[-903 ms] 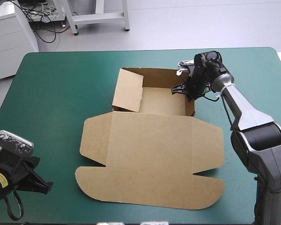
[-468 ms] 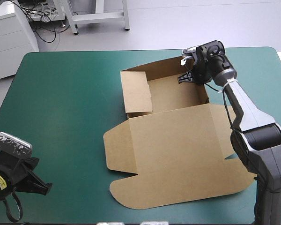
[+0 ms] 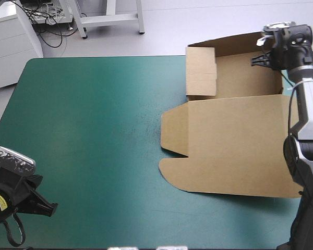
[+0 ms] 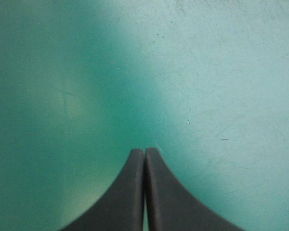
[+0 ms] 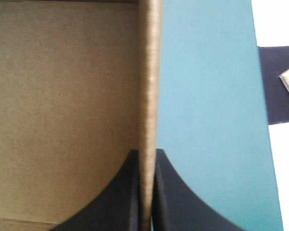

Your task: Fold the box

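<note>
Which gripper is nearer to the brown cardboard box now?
Right. The right gripper is shut on a raised wall of the brown cardboard box; the left gripper is shut over teal-green cover, far away.

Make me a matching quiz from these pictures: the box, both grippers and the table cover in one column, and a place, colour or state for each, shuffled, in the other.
Column one:
1. box
2. left gripper
3. right gripper
4. table cover

Column two:
A. shut, holding nothing
B. brown, at the table's far right
C. shut on a raised wall of board
D. teal-green

Pairs: 1-B, 2-A, 3-C, 4-D
</note>
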Controlling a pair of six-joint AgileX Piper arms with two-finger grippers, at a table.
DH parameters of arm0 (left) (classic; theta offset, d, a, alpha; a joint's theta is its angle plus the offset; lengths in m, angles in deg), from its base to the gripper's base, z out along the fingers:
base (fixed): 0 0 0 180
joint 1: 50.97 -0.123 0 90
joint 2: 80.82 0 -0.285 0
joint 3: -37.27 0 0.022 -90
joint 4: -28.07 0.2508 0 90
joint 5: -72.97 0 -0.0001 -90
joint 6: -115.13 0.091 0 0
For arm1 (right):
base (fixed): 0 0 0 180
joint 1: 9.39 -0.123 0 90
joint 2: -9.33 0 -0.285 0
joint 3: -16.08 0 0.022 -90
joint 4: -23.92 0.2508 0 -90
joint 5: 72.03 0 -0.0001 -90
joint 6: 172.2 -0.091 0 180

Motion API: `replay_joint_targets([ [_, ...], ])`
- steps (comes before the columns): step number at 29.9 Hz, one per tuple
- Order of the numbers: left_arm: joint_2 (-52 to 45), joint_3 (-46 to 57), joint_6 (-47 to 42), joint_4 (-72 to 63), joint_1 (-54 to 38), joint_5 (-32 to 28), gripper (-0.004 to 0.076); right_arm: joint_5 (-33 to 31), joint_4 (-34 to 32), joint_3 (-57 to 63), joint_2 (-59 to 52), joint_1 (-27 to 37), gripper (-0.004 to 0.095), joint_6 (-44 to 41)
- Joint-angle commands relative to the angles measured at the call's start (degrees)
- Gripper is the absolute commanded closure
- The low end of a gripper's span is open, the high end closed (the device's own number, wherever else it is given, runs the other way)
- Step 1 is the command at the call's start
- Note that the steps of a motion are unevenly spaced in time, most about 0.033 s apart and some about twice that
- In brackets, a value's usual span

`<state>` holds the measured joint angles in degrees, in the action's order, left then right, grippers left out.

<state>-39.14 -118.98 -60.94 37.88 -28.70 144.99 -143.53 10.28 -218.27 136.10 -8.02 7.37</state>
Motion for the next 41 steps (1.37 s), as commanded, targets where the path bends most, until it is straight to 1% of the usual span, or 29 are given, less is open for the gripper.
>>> replay_joint_targets([
  [1, 0.23, -1.43, -0.63, 0.48, 0.22, 2.26, 0.0756, 1.76, -0.34, -1.97, -3.04, 6.63, 0.0931, 0.43],
  [7, 0.23, -1.43, -0.63, -0.06, 0.22, 2.26, 0.0756, 1.99, 6.87, -1.97, -0.71, 16.17, 0.0931, 0.1],
  [12, 0.23, -1.43, -0.63, -0.15, 0.22, 2.26, 0.0756, 1.98, 6.84, -1.97, 1.85, 21.48, 0.0926, -5.02],
  [14, 0.23, -1.43, -0.63, -0.15, 0.22, 1.92, 0.0756, 1.98, 7.68, -1.97, 2.52, 23.1, 0.0902, -5.27],
  [15, 0.23, -1.43, -0.63, -0.15, 0.22, 1.92, 0.0756, 1.98, 8.06, -1.97, 2.66, 23.61, 0.0872, -5.12],
  [17, 0.23, -1.43, -0.63, -0.04, 0.22, 1.46, 0.0756, 1.98, 8.81, -1.97, 2.66, 24.21, 0.078, -4.62],
  [19, 0.23, -1.43, -0.63, -0.04, 0.22, 0.66, 0.0756, 2.1, 8.92, -1.97, 2.66, 24.44, 0.0643, -4.1],
  [21, 0.23, -1.43, -0.63, -0.04, 0.22, 0.29, 0.0756, 2.1, 9.19, -1.97, 2.66, 24.44, 0.0477, -2.98],
  [23, 0.23, -1.43, -0.63, 0.05, 0.22, 0.24, 0.0756, 1.82, 10.99, -1.97, 2.66, 24.44, 0.0259, -1.96],
  [25, 0.13, -1.43, -0.63, 0.05, 0.22, 0.35, 0.0756, 1.74, 12.62, -1.97, 2.66, 24.44, 0.0085, -1.36],
  [26, 0.13, -1.43, -0.63, 0.05, 0.22, 0.35, 0.0756, 1.61, 13.18, -1.97, 2.66, 24.44, 0.0013, -1.04],
  [27, 0.13, -1.43, -0.63, 0.05, 0.22, 0.35, 0.0756, 1.44, 13.65, -1.97, 2.66, 24.44, -0.0028, -0.42],
  [32, 0.13, -1.43, -0.48, 0.3, 0.22, 0.35, 0.0756, 0.13, 14.37, -1.97, 1.7, 24.44, -0.0019, -0.1],
  [36, 0.13, -1.43, -0.48, 0.66, 0.22, 0.35, 0.0756, 0.13, 14.37, -1.97, -1.18, 24.44, -0.0016, 0.43],
  [37, 0.13, -1.43, -0.48, 0.66, 0.22, 0.24, 0.0756, 0.13, 14.37, -1.97, -2.35, 24.44, -0.0002, 1.31],
  [39, 0.13, -1.43, -0.48, 0.66, 0.22, 0.24, 0.0756, 0.13, 15.08, -1.97, -4.34, 24.44, 0.005, 2.84],
  [40, 0.13, -1.43, -0.48, 0.66, 0.22, 0.51, 0.0756, 0.04, 16.48, -1.97, -5.68, 24.44, 0.0108, 3.96],
  [41, 0.13, -1.43, -0.48, 0.66, 0.22, 0.96, 0.0756, 0.04, 17.43, -1.97, -6.59, 24.44, 0.0195, 5.34],
])
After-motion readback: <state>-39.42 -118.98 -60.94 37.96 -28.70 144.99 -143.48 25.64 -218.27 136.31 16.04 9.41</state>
